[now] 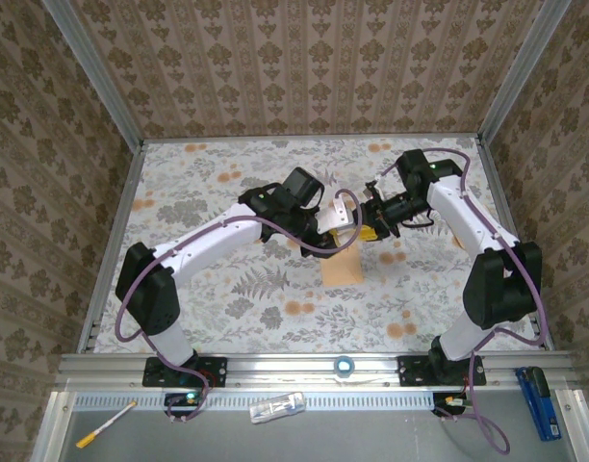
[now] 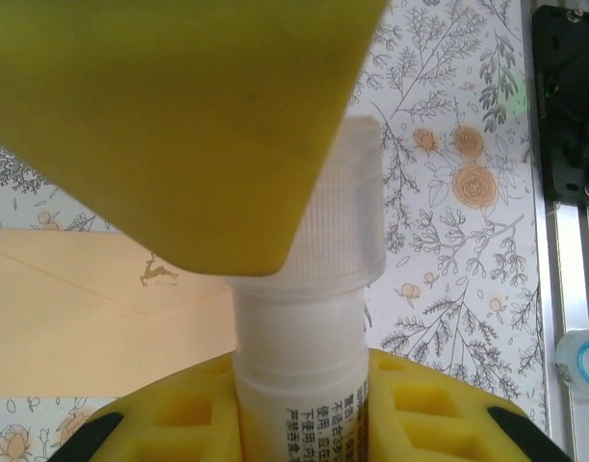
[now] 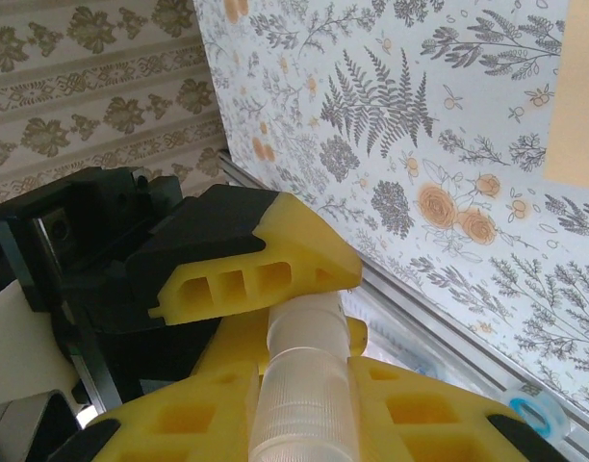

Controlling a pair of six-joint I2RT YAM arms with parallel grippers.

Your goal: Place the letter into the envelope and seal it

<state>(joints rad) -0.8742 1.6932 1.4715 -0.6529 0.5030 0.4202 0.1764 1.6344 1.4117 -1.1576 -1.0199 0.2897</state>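
Observation:
A white glue stick [image 1: 345,210] hangs in the air between both grippers above the middle of the table. My left gripper [image 1: 325,218] is shut on its white printed body [image 2: 299,385]. My right gripper [image 1: 373,216] is shut on its ribbed translucent cap [image 3: 304,404], which still sits on the tube. The tan envelope [image 1: 341,262] lies flat on the floral cloth just below, its flap closed, with a small deer mark [image 2: 158,273]. A corner of the envelope [image 3: 578,115] shows in the right wrist view. The letter is out of view.
A roll of tape [image 1: 345,366] rests on the metal rail [image 1: 275,366] at the near edge. Below the rail lie a blue tool [image 1: 537,390], a clear item [image 1: 277,407] and a pen [image 1: 107,423]. Patterned walls close in three sides.

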